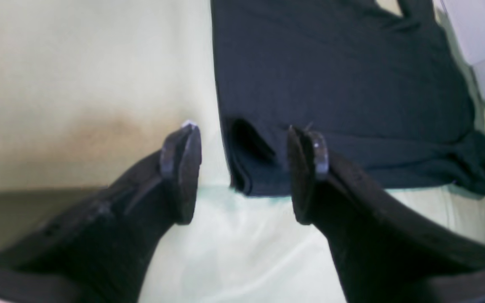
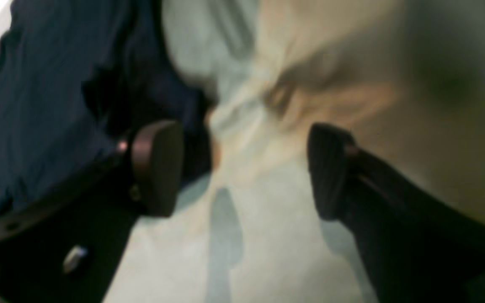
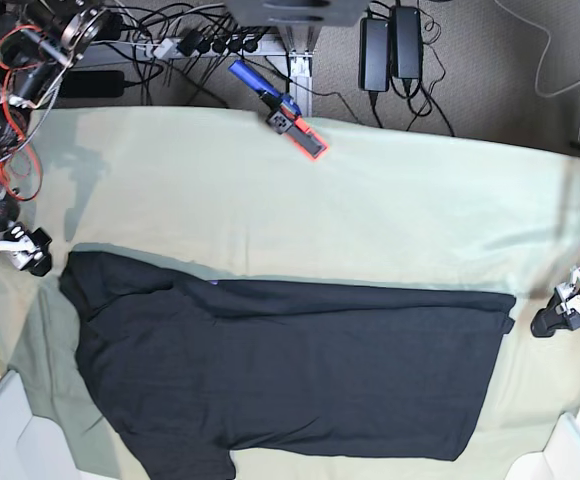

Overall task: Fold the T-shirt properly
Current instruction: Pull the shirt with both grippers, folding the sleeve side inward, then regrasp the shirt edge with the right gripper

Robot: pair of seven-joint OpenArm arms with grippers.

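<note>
table cloth pale green, bearing all | T-shirt black, spread flat along its near half: soft, limp (I'd pinch hem corners) | left gripper jaws apart, empty | right gripper likewise

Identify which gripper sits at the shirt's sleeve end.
The right gripper, at base view's left beside the sleeve of the T-shirt; the left gripper flanks the straight hem end.

matt cloth t-shirt (finely ribbed)
</note>
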